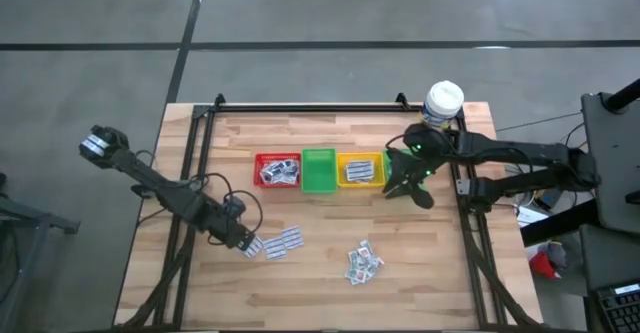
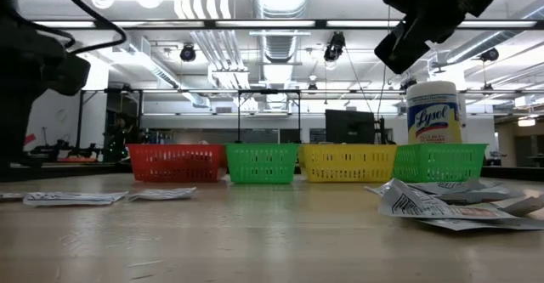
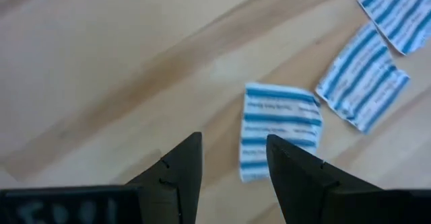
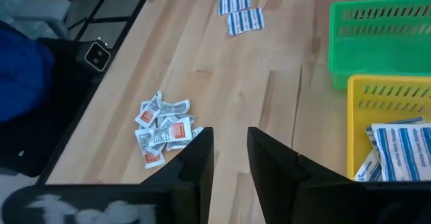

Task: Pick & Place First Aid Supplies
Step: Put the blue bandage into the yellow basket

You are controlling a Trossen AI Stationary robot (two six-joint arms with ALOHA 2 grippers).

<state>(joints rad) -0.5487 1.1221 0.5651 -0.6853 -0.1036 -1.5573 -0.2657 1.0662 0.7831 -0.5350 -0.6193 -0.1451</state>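
The left pincer (image 1: pixel 243 241) sits low over the wooden worktop (image 1: pixel 330 273), well in front of the red bin (image 1: pixel 277 169), at the near end of a short row of blue-striped packets (image 1: pixel 280 241). In its wrist view the two fingers (image 3: pixel 178 177) stand apart with nothing between them, and the nearest blue-striped packet (image 3: pixel 279 130) lies flat just ahead of the tips, a little to one side of the gap. The step in hand looks like the reach for a fresh pick from this row.

The right pincer (image 1: pixel 408 181) hangs above the worktop beside the yellow bin (image 1: pixel 360 169), on the side away from the red bin. Its fingers (image 4: pixel 195 163) show a narrow gap and hold nothing; blue-striped packets already lie in the yellow bin (image 4: pixel 397 150). That points to a drop just made there, though this is a judgement.

A loose heap of squarish packets with orange print (image 1: pixel 362 262) lies further from the red bin, in front of the yellow one. The green bin (image 1: pixel 319 170) looks empty.

Next, the left pincer needs to line its gap up over the nearest packet's edge and press down to the wood, since the flat paper offers little to catch. The likely risk is nipping two overlapping packets.
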